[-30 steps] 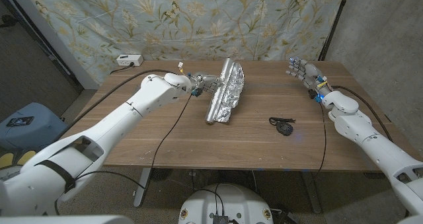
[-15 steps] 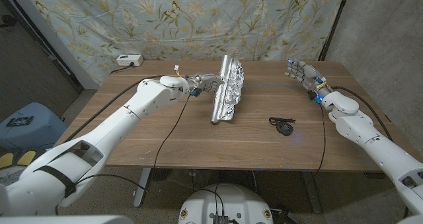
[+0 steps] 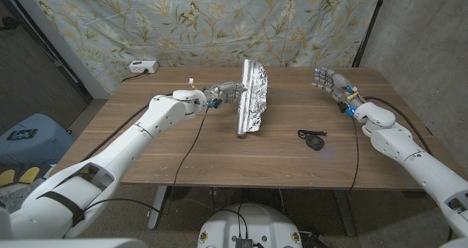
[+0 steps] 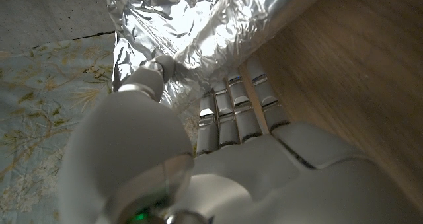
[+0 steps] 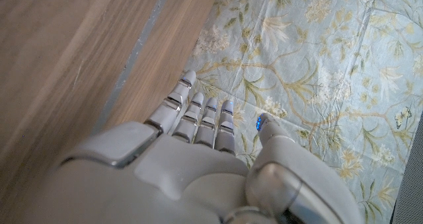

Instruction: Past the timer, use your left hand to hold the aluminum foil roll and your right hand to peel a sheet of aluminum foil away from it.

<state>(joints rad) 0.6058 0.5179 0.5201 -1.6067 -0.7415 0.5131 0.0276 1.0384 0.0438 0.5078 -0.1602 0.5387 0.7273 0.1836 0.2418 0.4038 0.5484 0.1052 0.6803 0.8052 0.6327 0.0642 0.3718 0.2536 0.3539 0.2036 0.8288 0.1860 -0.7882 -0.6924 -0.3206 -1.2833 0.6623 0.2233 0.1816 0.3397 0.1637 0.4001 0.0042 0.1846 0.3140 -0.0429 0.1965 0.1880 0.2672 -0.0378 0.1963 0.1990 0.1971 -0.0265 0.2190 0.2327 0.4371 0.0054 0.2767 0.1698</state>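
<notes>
Crinkled aluminum foil roll (image 3: pixel 248 102), one, in left hand (image 3: pixel 221 94); one black timer (image 3: pixel 314 141).

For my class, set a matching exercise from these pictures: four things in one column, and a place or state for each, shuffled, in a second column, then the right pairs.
Things:
1. left hand
2. right hand
3. aluminum foil roll
4. small black object

Places or states:
A. lies on the table between the roll and the right arm
B. crinkled silver sheet standing up from it
C. open, raised near the table's far right
D. fingers on the foil

Pairs: 1-D, 2-C, 3-B, 4-A
</notes>
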